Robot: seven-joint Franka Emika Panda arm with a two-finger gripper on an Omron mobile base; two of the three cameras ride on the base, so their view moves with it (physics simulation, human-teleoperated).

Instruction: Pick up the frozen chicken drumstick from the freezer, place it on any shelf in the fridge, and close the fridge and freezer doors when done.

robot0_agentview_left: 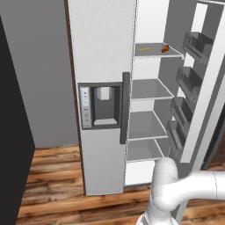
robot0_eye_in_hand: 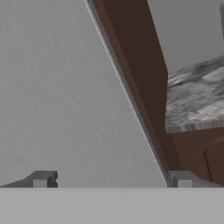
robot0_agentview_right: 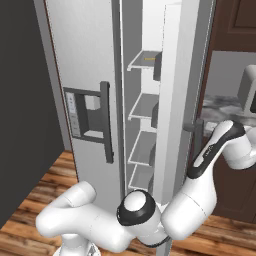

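At the left, the narrower door (robot0_agentview_left: 102, 88) with the grey water-dispenser panel (robot0_agentview_left: 100, 105) is seen shut. Beside it the fridge (robot0_agentview_left: 149, 94) stands open, its plain door (robot0_agentview_left: 200, 83) swung out at the right with dark bins (robot0_agentview_left: 193, 48) inside. On the top shelf (robot0_agentview_left: 156, 52) a thin yellow-orange stick (robot0_agentview_left: 144, 49) lies left of the frozen chicken drumstick (robot0_agentview_left: 165, 48), near the right edge. The gripper (robot0_eye_in_hand: 112, 180) is spread wide, nothing held, close to a white door face.

Matt white fridge door (robot0_agentview_left: 102, 39); wood-plank floor (robot0_agentview_left: 52, 184).
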